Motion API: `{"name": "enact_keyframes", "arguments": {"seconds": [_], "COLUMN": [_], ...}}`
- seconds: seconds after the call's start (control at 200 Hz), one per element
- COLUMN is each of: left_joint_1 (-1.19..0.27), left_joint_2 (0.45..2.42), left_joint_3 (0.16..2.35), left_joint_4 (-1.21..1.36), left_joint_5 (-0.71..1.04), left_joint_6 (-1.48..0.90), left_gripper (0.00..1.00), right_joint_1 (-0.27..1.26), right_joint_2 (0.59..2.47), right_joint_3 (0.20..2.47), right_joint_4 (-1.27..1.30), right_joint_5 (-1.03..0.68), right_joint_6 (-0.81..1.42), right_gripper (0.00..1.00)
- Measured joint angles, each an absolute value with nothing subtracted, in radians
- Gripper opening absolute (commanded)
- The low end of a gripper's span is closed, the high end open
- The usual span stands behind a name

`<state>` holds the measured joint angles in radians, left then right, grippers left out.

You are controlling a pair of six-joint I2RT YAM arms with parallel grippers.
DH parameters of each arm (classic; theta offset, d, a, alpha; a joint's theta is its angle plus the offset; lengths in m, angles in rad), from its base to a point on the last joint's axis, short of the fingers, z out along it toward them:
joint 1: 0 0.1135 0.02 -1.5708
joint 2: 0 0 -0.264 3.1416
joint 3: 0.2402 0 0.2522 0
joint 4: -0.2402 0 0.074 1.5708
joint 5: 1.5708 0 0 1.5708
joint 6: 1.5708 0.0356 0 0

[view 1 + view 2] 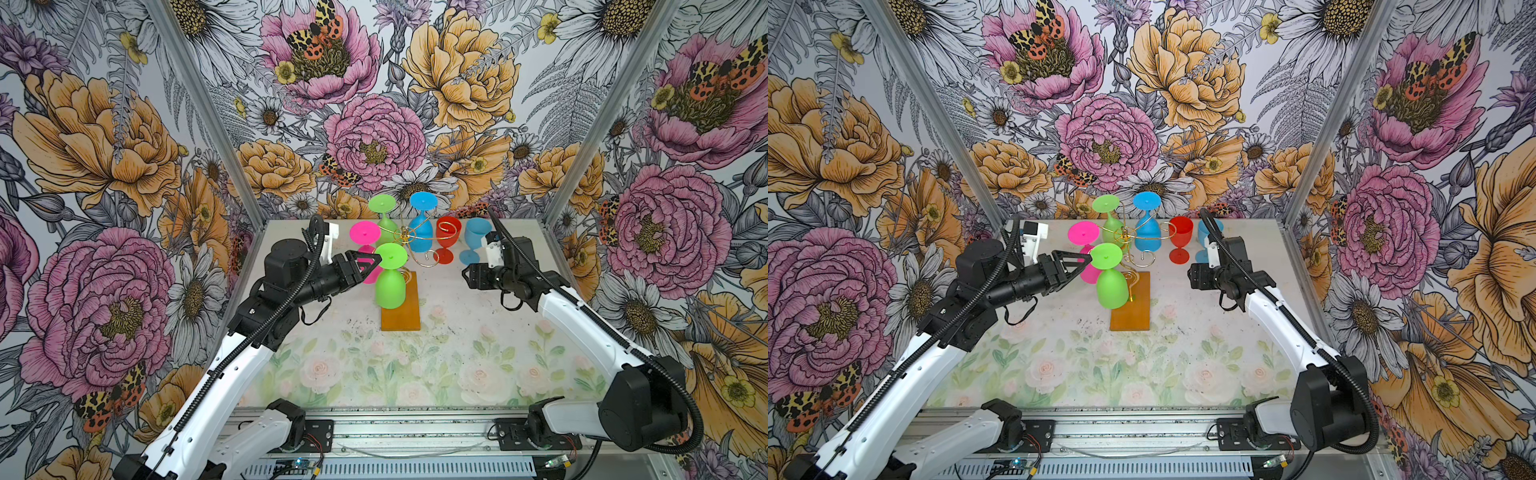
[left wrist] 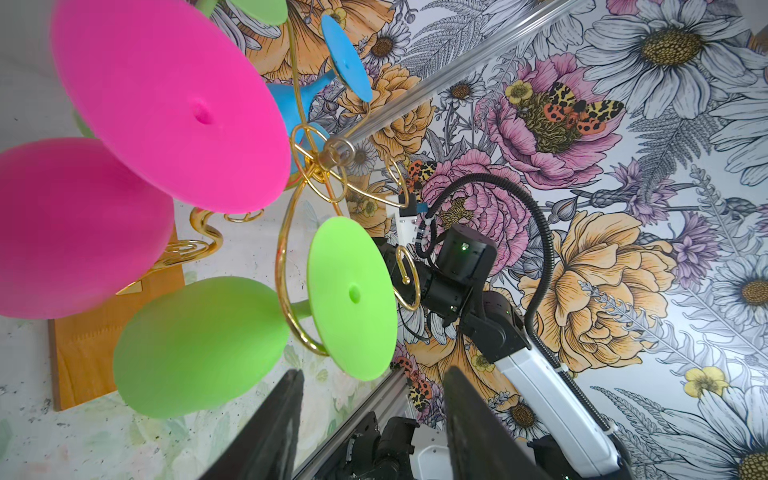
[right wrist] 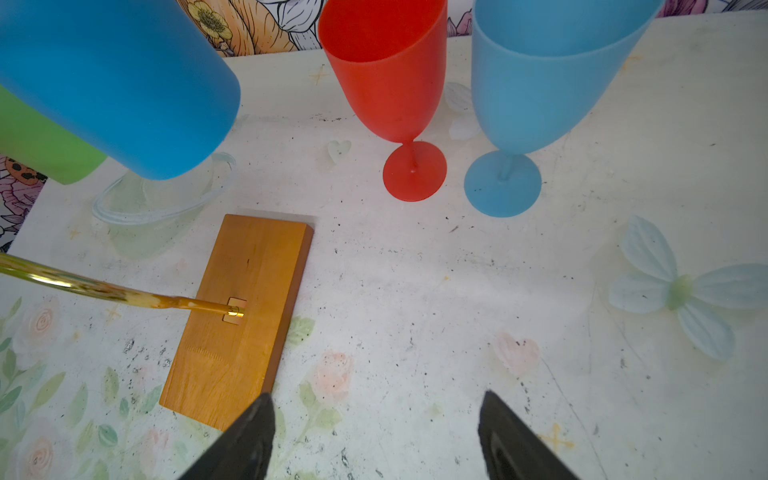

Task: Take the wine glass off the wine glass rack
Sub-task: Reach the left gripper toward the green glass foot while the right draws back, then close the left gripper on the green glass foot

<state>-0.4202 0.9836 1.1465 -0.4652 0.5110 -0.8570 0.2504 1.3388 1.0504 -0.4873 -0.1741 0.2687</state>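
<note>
As it hangs, the green wine glass (image 1: 390, 289) points vertically bowl-down.

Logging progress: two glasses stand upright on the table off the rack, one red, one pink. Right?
No. The one beside the red glass is a light blue glass, not pink; the right wrist view shows both upright on the table.

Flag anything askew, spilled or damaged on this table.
Nothing looks broken, spilled or toppled. The wine glass rack sits flat on its base, and the red glass and light blue glass stand upright beside it. Only dark specks mar the table.
</note>
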Motion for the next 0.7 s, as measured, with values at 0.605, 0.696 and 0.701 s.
{"name": "enact_keyframes", "arguments": {"seconds": [0.605,0.696,0.701], "left_joint_1": [-0.454,-0.47,-0.471], "left_joint_2": [1.048,1.061,1.062], "left_joint_3": [1.146,1.146,1.146], "left_joint_4": [-0.447,-0.439,-0.439], "left_joint_5": [0.597,0.599,0.599], "left_joint_6": [-0.91,-0.915,-0.914], "left_gripper": [0.52,0.51,0.51], "right_joint_1": [0.25,0.25,0.25], "right_joint_2": [1.328,1.328,1.328], "right_joint_3": [1.035,1.033,1.032], "right_joint_4": [-0.479,-0.479,-0.478], "right_joint_5": [-0.173,-0.173,-0.173], "right_joint_6": [0.273,0.273,0.273], "right_gripper": [0.78,0.78,0.78]}}
